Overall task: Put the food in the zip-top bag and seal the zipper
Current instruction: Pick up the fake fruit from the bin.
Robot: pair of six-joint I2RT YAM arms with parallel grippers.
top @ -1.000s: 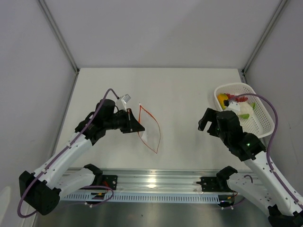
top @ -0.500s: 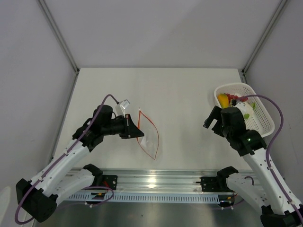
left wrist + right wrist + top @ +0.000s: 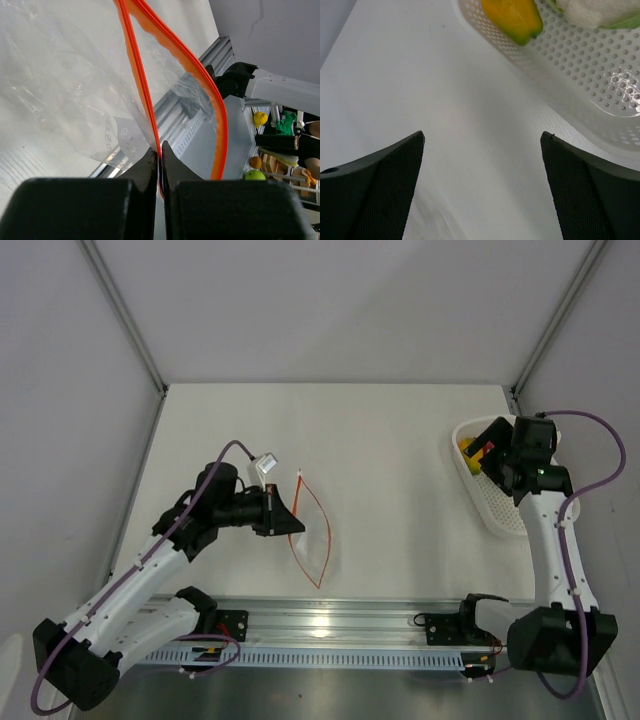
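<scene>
Between the left fingers [image 3: 142, 167], shut tight, the edge of the zip-top bag [image 3: 70, 75] is pinched right at the orange-red zipper [image 3: 202, 82]. The bag's mouth is spread open over the tabletop [image 3: 400, 450]. The right fingers [image 3: 375, 190] are spread wide and nothing is held. Just past them, the yellow-orange fruit [image 3: 512, 15] is kept in the white basket [image 3: 590, 85].

The bag [image 3: 314, 537] is held up above the table [image 3: 400, 430], left of the middle, with the left gripper [image 3: 293, 522] touching its left edge. The basket [image 3: 500, 520] is at the right edge, well apart from the bag. The fruit [image 3: 514, 15] lies in it, and the right gripper [image 3: 488, 452] is over its far end.
</scene>
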